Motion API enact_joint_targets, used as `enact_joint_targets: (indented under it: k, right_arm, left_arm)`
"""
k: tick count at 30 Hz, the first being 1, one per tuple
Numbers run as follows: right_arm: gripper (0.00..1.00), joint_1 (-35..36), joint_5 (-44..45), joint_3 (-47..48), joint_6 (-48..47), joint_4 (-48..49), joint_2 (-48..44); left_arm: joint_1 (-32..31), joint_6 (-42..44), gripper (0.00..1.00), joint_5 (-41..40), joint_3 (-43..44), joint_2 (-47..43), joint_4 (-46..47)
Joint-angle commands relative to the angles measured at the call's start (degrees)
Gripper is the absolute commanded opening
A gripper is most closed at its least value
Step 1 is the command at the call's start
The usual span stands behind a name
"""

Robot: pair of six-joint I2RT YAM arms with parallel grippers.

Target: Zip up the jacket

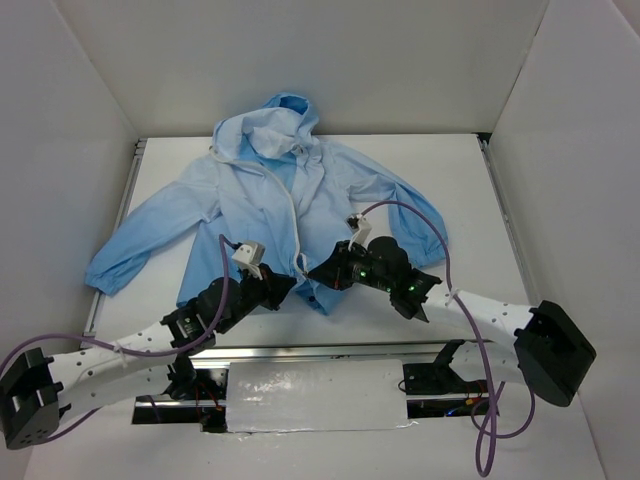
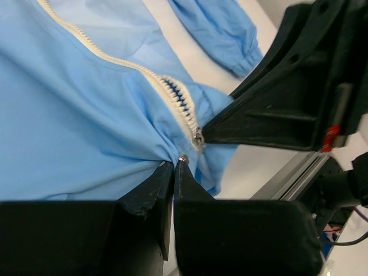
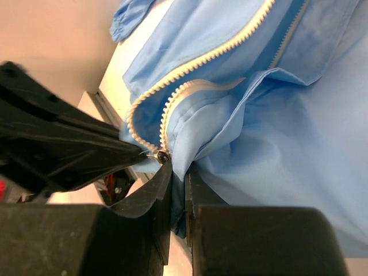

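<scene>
Left wrist | left pincer [image 2: 174, 165] clamps jacket [image 2: 75, 126] hem beside zipper [image 2: 183, 112] | right pincer [image 3: 179, 172] clamps jacket by slider [image 3: 163, 155]

Tight down at the hem: your left gripper [image 1: 287, 284] and right gripper [image 1: 318, 273] meet tip to tip, both clamped on the jacket [image 1: 250, 200], and only the zipper's end and a bit of cloth fit between them. Up along the zipper [image 1: 292, 205] it's open fabric to the hood. Bare table [image 1: 460, 170] lies right of the sleeve [image 1: 420, 205]. Walls [image 1: 60, 130] box you in, and the rail [image 1: 320, 350] bars the near edge.
</scene>
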Motion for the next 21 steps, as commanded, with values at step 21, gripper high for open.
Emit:
enact_joint_targets:
  k: [21]
  right_arm:
    - [0.0,-5.9,-7.3,3.5,-4.4,-1.7,-0.3]
  left_arm:
    - [3.3,4.7,0.0,15.8,1.2,9.6,6.9]
